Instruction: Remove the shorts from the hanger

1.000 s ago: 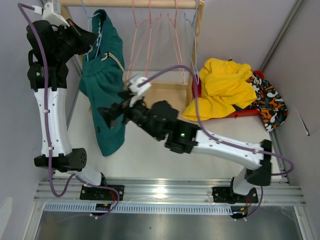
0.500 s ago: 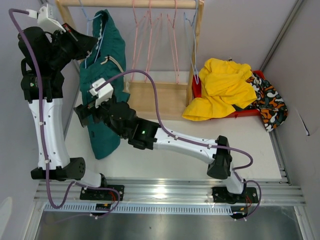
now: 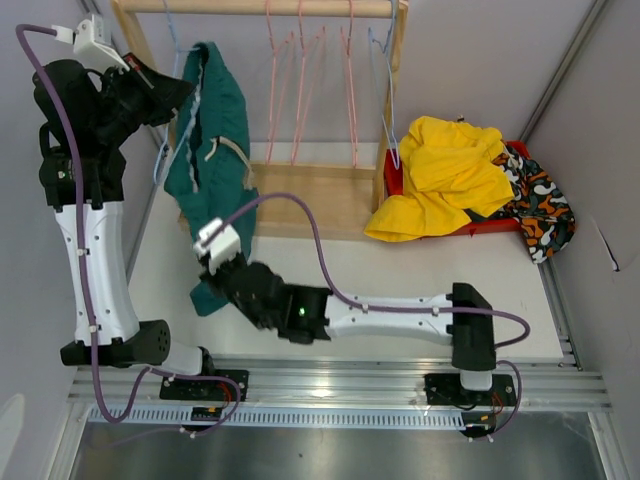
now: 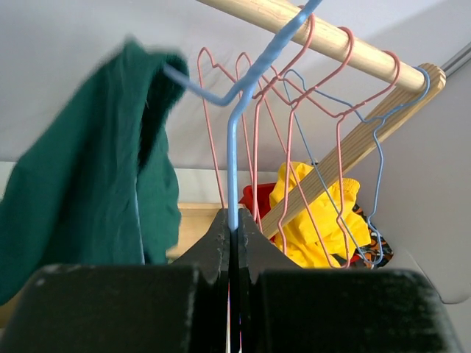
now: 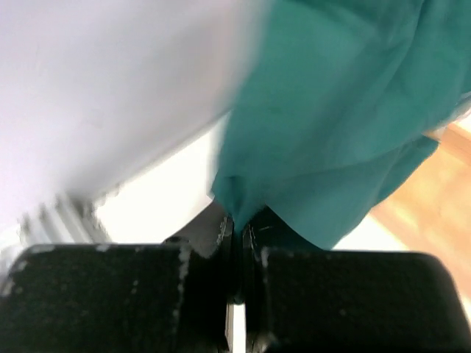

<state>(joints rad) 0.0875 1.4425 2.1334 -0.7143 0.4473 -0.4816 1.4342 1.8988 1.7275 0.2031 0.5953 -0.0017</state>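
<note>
Swinging left and down from the middle of the table, the right gripper (image 3: 207, 272) has reached the bottom hem of the dark green soft fabric shorts (image 3: 215, 130), and its fingers, spread wide a moment ago, have now come together there. The left gripper (image 3: 186, 88) has barely shifted and stays high beside the light wooden rail (image 3: 260, 6). From above, the green shorts run from just beside the left fingers down to the right fingers. The crumpled yellow shorts (image 3: 445, 165) and the orange-black-white patterned shorts (image 3: 540, 205) lie on the red tray (image 3: 487, 227), well away from both. At the left wrist, the fingers are pressed together on the straight stem of the thin blue wire hanger (image 4: 232, 147), which rises from between them. The green shorts drape over its shoulder just to one side of the tips, and the empty pink wire hangers (image 4: 257, 118) hang beyond them. At the right wrist, the fingers pinch a fold of the green hem right at their tips, and the rest of the cloth spreads out beyond. With the hanger held at one end and the cloth at the other, the setup looks ready for the pull, but the shorts are not yet off the hanger. No brand, label or writing can be read in any view.
</note>
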